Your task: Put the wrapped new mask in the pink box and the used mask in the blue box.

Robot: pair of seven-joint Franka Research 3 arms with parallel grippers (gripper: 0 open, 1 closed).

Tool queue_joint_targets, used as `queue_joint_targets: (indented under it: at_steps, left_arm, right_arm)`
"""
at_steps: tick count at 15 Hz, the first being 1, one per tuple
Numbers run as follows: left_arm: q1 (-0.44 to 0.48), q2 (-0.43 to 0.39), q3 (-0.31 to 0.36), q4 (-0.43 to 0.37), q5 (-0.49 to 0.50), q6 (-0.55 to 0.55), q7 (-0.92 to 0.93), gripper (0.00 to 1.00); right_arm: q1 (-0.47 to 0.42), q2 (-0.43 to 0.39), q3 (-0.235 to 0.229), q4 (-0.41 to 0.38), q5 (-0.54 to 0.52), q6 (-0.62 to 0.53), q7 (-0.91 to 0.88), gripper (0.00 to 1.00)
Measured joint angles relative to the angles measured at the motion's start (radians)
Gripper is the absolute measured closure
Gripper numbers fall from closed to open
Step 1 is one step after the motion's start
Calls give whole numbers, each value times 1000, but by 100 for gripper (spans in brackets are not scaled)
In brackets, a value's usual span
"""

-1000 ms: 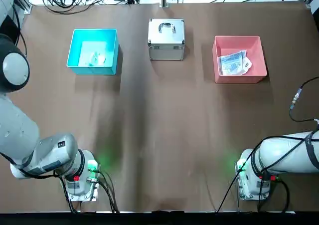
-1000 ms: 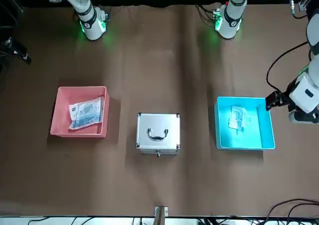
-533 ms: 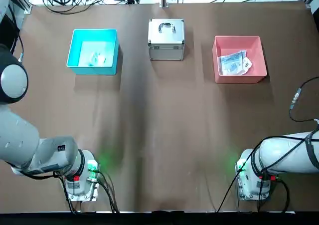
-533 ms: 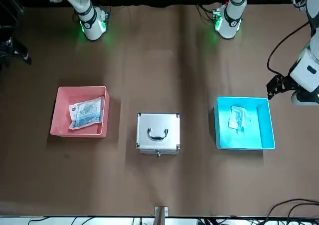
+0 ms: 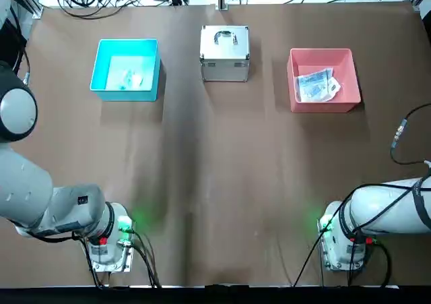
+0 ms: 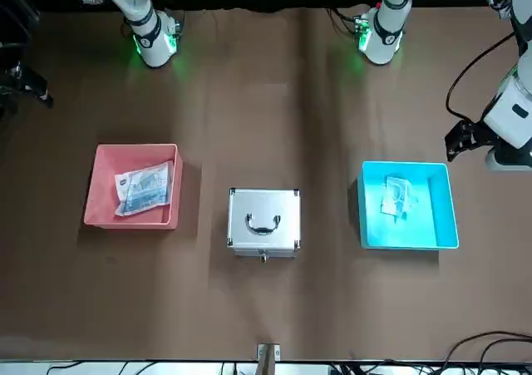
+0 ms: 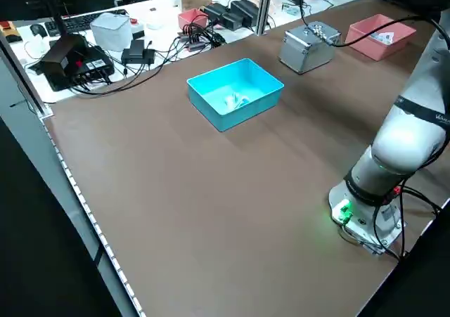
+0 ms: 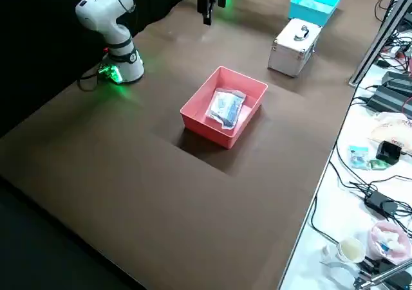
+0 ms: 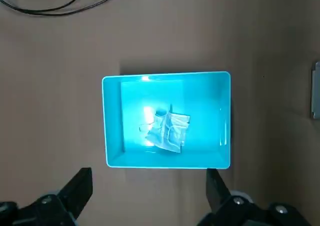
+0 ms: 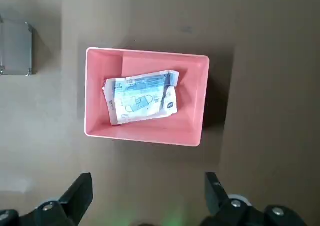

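Both end effectors, left (image 9: 145, 196) and right (image 10: 147, 193), were held wide and empty, the left raised farther from the blue box (image 5: 102, 68) holding the used mask (image 9: 167, 131), the wrapped new mask (image 10: 140, 103) lying in the pink box (image 10: 197, 105), so sorting was judged finished.

top and front views face each other across the metal case (image 5: 225, 52); side views look diagonally past it; wrist views look straight down on the blue box (image 9: 166, 120) and pink box (image 10: 146, 96).
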Motion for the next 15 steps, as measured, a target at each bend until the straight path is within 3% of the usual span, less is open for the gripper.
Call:
queue_joint_targets:
  at_steps: [8,15]
  left_arm:
    - [42,-1,12,-1,-5,-6,-23,0]
    - [131,-3,18,-1,-81,-8,-26,0]
  right_arm:
    - [0,0,-2,-1,0,4,0,1]
    - [0,0,-2,-1,0,7,0,1]
